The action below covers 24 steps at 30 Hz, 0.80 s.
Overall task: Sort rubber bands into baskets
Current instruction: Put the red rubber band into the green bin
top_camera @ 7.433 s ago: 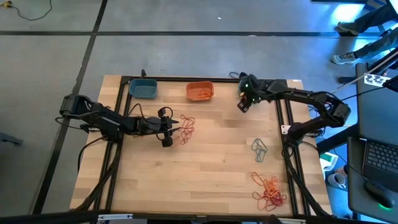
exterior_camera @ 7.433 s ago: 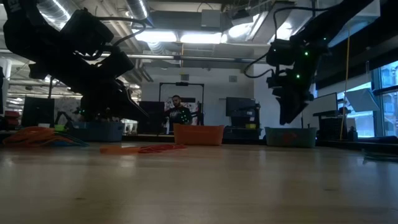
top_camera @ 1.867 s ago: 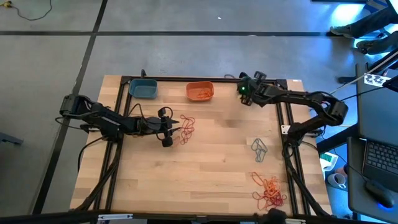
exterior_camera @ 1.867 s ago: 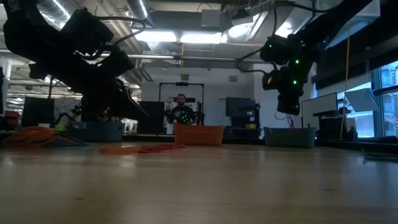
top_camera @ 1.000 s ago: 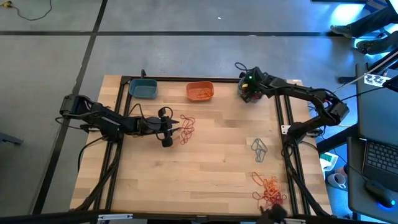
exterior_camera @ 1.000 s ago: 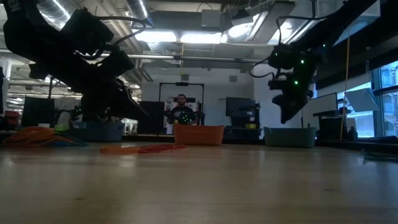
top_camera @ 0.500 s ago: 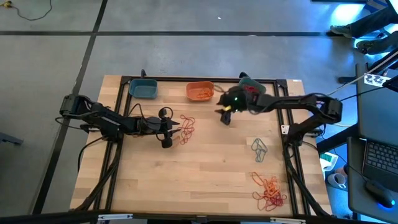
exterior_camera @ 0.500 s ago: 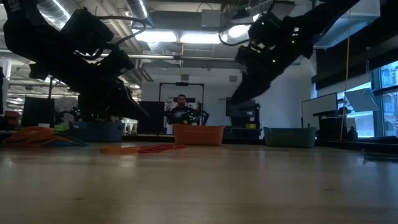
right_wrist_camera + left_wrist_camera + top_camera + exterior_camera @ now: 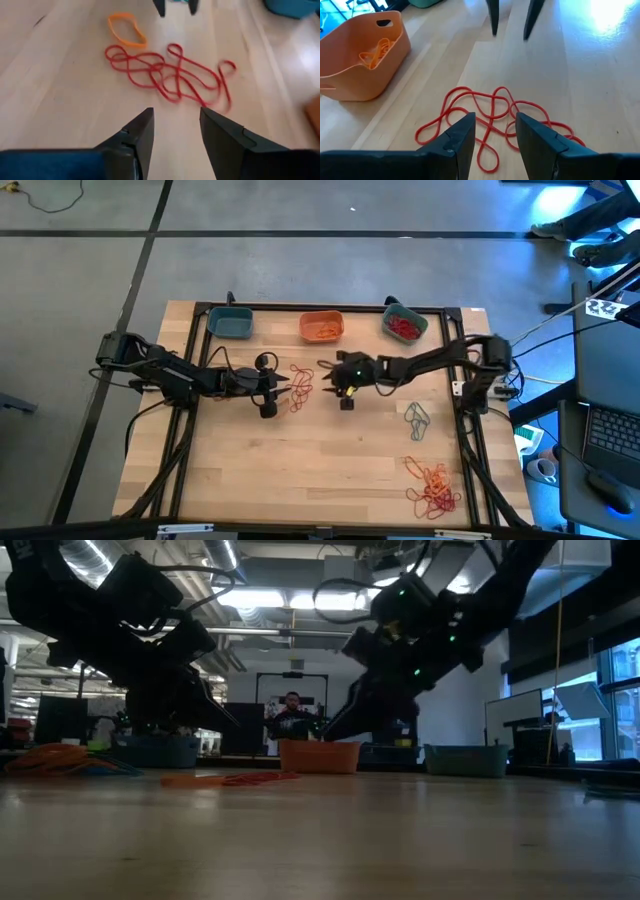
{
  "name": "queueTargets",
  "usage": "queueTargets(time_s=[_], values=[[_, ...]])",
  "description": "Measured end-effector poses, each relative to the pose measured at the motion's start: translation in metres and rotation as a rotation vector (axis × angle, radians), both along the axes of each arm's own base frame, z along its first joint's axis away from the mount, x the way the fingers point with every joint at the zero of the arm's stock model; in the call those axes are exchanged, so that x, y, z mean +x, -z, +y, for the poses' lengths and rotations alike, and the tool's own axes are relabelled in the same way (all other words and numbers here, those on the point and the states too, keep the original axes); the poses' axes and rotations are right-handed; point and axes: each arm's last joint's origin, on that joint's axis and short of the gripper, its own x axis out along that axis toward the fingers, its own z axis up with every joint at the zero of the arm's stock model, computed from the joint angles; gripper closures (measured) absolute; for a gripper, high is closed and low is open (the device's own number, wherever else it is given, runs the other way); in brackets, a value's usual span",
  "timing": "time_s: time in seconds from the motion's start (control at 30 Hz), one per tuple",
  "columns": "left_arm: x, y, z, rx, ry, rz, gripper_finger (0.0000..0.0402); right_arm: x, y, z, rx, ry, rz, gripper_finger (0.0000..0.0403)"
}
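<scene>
A tangle of red rubber bands lies on the wooden table between my two grippers, with one orange band beside it. My left gripper hovers open at the left side of the tangle. My right gripper is open too and faces the tangle from the table's right; it touches nothing. Along the far edge stand three baskets: a teal-blue one, an orange one with orange bands inside, and a teal one with red bands inside.
Grey-teal bands lie near the right edge. A heap of orange and red bands lies at the near right corner. The black frame rails run along the table's left, right and far sides. A person stands far behind the table.
My right gripper has swung from above the far-right teal basket toward the table's left and near side, turning until it points at the red tangle opposite my left gripper. The teal basket with red bands now shows uncovered.
</scene>
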Motion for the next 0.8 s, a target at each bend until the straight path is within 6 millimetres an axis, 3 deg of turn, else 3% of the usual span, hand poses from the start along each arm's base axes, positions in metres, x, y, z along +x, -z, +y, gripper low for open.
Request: queueTargets(time_s=[0.2,0.47,0.67,0.8], values=[[0.001,-0.002,0.0,0.006,0.009,-0.015,0.0263,0.02,0.02,0.0,-0.001,-0.014,0.014,0.0254],[0.001,0.0,0.0,0.006,0.011,-0.011,0.0263,0.042,0.032,-0.002,0.028,0.004,0.03,0.0256],[0.001,0.0,0.0,0.005,0.011,-0.011,0.0263,0.044,0.039,-0.003,0.065,0.028,0.079,0.0257],[0.001,0.0,0.0,0.005,0.011,-0.01,0.0263,0.044,0.039,-0.003,0.062,0.034,0.08,0.0285]])
